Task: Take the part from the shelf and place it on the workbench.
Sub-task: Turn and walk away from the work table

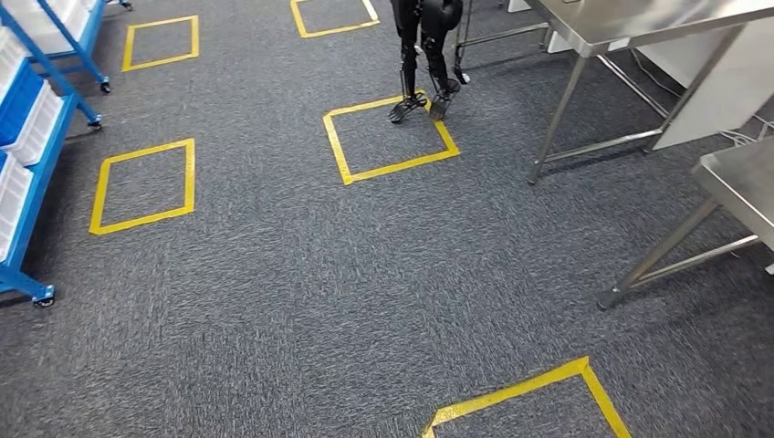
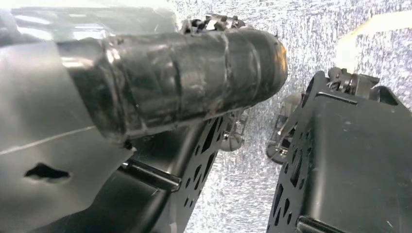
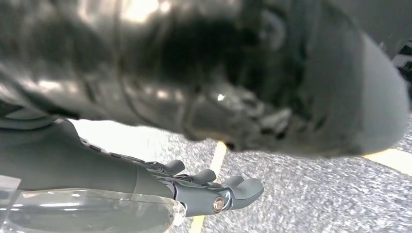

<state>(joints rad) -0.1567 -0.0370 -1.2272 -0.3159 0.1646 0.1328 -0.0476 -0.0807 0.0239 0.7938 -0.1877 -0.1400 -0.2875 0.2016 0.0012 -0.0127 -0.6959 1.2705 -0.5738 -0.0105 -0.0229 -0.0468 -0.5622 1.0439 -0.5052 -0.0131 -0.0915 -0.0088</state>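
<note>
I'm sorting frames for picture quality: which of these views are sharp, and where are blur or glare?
Head view: sharp and evenly lit, with soft shadows under the steel tables and crisp yellow tape squares. Left wrist view: the carpet is overexposed to near white, and the close dark thumb shows glare streaks. Right wrist view: a large blurred dark shape lies close to the lens; the right hand is fairly sharp.

Grey right hand [image 3: 194,187] (dark, slender fingers [image 3: 245,187])
</note>
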